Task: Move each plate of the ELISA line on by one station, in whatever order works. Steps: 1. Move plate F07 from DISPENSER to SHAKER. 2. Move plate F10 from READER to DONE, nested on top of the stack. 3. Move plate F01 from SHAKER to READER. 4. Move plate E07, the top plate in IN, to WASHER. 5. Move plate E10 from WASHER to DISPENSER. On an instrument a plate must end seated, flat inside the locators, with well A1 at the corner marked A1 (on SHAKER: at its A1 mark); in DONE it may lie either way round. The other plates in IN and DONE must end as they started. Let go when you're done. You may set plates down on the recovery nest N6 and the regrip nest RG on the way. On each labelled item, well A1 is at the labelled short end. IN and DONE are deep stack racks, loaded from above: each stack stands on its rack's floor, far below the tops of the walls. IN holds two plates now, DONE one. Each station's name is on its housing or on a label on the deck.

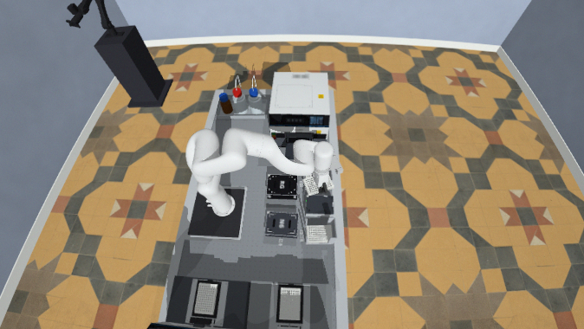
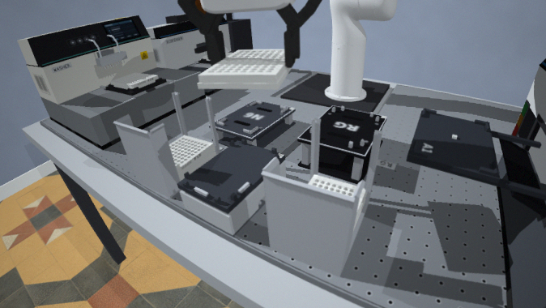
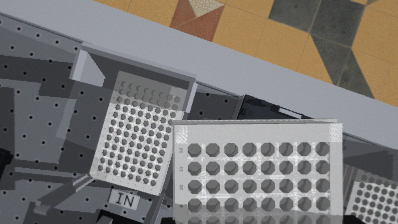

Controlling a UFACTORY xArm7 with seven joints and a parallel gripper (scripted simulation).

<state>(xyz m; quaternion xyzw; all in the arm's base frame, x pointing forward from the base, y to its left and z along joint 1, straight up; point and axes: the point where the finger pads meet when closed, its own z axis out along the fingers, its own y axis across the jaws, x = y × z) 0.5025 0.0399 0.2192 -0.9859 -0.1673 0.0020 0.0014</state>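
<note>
My gripper (image 1: 322, 187) (image 2: 251, 57) is shut on a white 96-well plate (image 1: 312, 183) (image 2: 243, 70) (image 3: 260, 170) and holds it level, high above the deck, over the empty dark SHAKER (image 1: 320, 204) (image 2: 227, 174). I cannot read its label. The IN rack (image 2: 142, 142) (image 3: 87, 65) holds a white plate (image 2: 188, 147) (image 3: 135, 145) (image 1: 317, 234). The DONE rack (image 2: 300, 219) shows a plate (image 2: 334, 186) (image 3: 375, 200) at its top. The READER tray (image 2: 450, 142), marked A1, is empty. One plate (image 2: 134, 81) (image 1: 289, 303) sits on the WASHER (image 2: 61, 81), and another plate (image 1: 205, 299) on the DISPENSER (image 2: 174, 44).
Nests N6 (image 2: 255, 117) and RG (image 2: 348, 126) are empty. The rack posts stand tall beside the SHAKER. The READER housing (image 1: 299, 95) and reagent bottles (image 1: 238, 97) stand at the deck's far end. The table edge (image 3: 280, 85) runs just past the racks.
</note>
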